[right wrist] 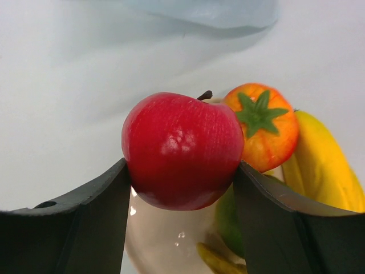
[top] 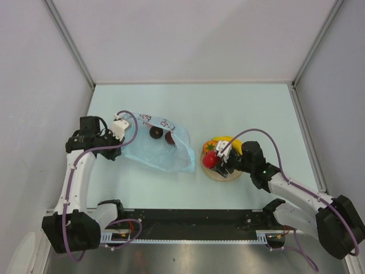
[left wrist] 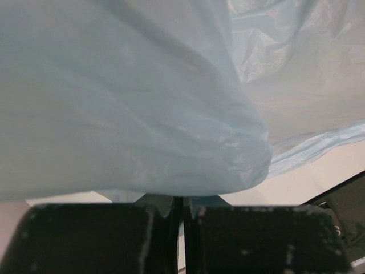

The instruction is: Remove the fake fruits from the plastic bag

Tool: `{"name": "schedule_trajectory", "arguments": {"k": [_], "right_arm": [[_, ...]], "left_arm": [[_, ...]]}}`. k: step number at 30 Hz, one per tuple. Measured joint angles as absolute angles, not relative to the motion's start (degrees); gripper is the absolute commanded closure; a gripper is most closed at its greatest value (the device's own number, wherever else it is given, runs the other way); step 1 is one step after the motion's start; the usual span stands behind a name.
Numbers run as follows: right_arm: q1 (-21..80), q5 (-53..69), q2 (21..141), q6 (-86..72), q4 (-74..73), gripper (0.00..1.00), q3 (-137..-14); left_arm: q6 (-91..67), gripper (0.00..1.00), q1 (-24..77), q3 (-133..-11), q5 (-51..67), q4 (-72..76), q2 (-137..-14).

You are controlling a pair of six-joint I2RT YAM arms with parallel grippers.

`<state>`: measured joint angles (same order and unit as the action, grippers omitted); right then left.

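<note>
The light blue plastic bag lies left of centre with two dark maroon fruits showing at its mouth. My left gripper is shut on the bag's left edge; the bag fills the left wrist view. My right gripper is shut on the red apple and holds it just above the tan plate. On the plate lie the yellow banana, the orange-red fruit and a green fruit.
White walls close the table at the back and both sides. A black rail with the arm bases runs along the near edge. The pale green table stretches behind the bag and plate.
</note>
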<state>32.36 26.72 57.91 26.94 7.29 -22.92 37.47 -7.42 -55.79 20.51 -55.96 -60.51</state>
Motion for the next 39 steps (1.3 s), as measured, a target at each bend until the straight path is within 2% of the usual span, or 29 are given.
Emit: {"name": "schedule_trajectory", "arguments": {"k": [4,12,18,23,24,26,31,35,39], "right_arm": [[34.1,25.4,57.9,26.6,9.6,0.44,-22.9],[39.3,22.4,60.1,28.9,6.0,0.43,-23.3],[40.2,18.9,64.1,29.9,3.6,0.36,-25.7],[39.0,17.8,66.7,31.1,1.6,0.2,-27.0],[38.7,17.6,66.8,31.2,1.0,0.07,-27.3],[38.3,17.2,66.8,31.1,-0.4,0.0,-27.5],[38.3,16.7,66.0,31.5,-8.4,0.0,-28.6],[38.1,17.1,62.6,31.5,-16.9,0.0,-33.8],[38.0,18.1,60.0,30.8,-19.7,0.05,-40.3]], "left_arm": [[37.3,1.0,-7.4,-56.0,20.5,-56.1,-60.8],[36.4,1.0,-7.4,-56.0,21.0,-54.5,-60.8],[35.9,1.0,-7.4,-55.8,22.0,-52.5,-60.2],[35.9,1.0,-7.4,-54.6,23.1,-51.3,-58.9],[35.9,1.0,-7.4,-54.2,23.3,-50.9,-58.5],[35.8,0.99,-7.4,-53.3,23.7,-50.2,-57.9],[35.3,1.0,-7.4,-50.5,25.1,-48.4,-55.8],[34.5,1.0,-7.4,-49.0,26.2,-47.5,-54.7],[34.3,1.0,-7.4,-48.2,27.0,-46.3,-54.1]]}}
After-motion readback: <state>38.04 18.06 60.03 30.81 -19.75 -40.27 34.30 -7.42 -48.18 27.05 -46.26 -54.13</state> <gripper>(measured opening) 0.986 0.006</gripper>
